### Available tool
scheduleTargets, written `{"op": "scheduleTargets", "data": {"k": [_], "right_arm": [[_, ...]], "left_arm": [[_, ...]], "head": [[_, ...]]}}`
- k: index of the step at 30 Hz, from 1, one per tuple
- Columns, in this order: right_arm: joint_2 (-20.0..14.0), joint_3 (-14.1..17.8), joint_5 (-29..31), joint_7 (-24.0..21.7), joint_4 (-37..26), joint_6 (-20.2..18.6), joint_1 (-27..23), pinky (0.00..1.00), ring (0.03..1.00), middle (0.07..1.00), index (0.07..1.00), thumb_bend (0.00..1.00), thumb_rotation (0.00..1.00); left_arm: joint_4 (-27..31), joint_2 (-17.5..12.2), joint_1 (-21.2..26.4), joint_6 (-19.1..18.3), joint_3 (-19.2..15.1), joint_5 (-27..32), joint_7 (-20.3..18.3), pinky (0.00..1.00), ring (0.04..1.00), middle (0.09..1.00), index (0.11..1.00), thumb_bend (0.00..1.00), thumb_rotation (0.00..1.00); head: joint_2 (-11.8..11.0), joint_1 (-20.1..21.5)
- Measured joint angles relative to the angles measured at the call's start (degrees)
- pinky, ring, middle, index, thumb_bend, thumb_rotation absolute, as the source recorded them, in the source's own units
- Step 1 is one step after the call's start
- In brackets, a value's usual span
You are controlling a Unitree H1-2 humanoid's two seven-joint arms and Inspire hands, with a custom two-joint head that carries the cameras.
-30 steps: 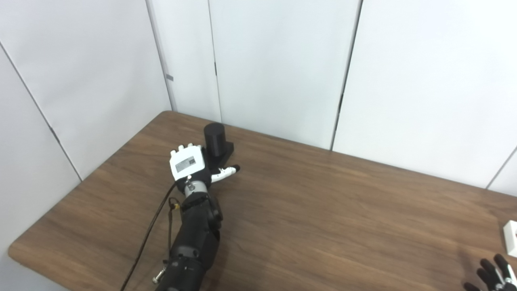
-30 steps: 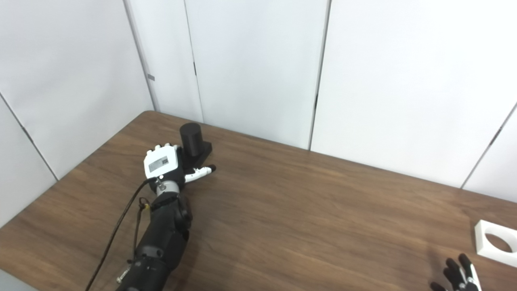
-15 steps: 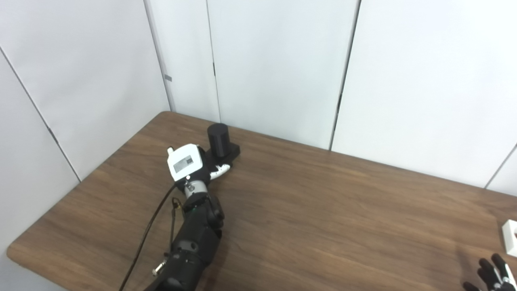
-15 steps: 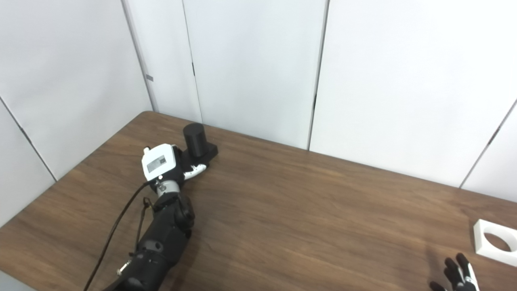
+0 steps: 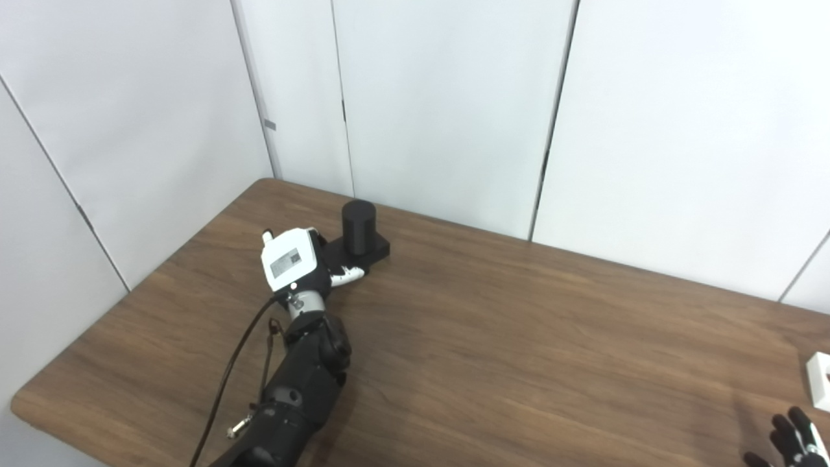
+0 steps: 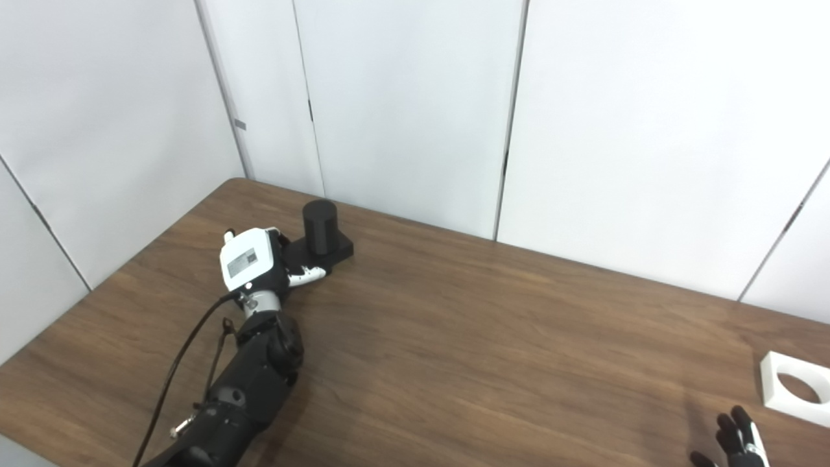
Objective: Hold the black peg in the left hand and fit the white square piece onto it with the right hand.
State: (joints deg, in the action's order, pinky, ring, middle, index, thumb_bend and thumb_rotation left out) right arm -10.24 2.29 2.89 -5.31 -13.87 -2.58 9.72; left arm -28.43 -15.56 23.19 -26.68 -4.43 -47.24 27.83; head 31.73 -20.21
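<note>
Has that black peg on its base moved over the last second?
Yes. The black cylindrical peg on its square base has slid rightwards along the brown wooden table, judged against the wall panel seam behind it.

Black jointed left arm (image 5: pixel 305 383), loose black cable (image 5: pixel 227 383), white-backed left hand (image 5: pixel 295 263) with a grey label.

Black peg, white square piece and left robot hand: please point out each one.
black peg (image 6: pixel 320 224), right eye view, on its round side.
white square piece (image 6: pixel 774 376), right eye view, on its left rim.
left robot hand (image 5: pixel 290 261), left eye view, on its white back.
</note>
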Motion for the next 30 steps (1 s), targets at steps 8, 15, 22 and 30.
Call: {"op": "scheduleTargets", "data": {"k": [8,15,22,30], "right_arm": [[0.1,-0.4,-1.0,0.2,-0.7,-1.0,0.0,0.9,0.982,0.981,1.0,0.43,1.0],[1.1,-1.2,-2.3,0.4,-2.3,-2.2,0.6,0.93,0.985,0.978,1.0,0.35,1.0],[1.7,-1.9,-3.8,0.5,-3.8,-3.2,1.2,0.99,0.991,0.968,1.0,0.36,1.0],[2.2,-2.4,-5.7,0.7,-4.4,-4.5,1.5,1.0,0.991,0.948,0.986,0.45,1.0]], "left_arm": [[18.4,-0.1,-8.6,2.4,2.9,6.1,-8.6,1.0,0.849,0.762,0.482,0.51,0.05],[34.4,1.6,-16.1,5.9,7.1,11.4,-15.7,0.95,0.838,0.779,0.486,0.51,0.05],[39.5,5.1,-21.8,11.0,13.7,11.6,-18.4,0.85,0.823,0.784,0.487,0.5,0.06],[41.5,4.8,-27.3,17.1,22.1,6.3,-21.0,0.98,0.873,0.804,0.489,0.5,0.05]], "head": [[1.2,3.4],[2.5,5.5],[4.1,8.9],[7.7,15.5]]}}
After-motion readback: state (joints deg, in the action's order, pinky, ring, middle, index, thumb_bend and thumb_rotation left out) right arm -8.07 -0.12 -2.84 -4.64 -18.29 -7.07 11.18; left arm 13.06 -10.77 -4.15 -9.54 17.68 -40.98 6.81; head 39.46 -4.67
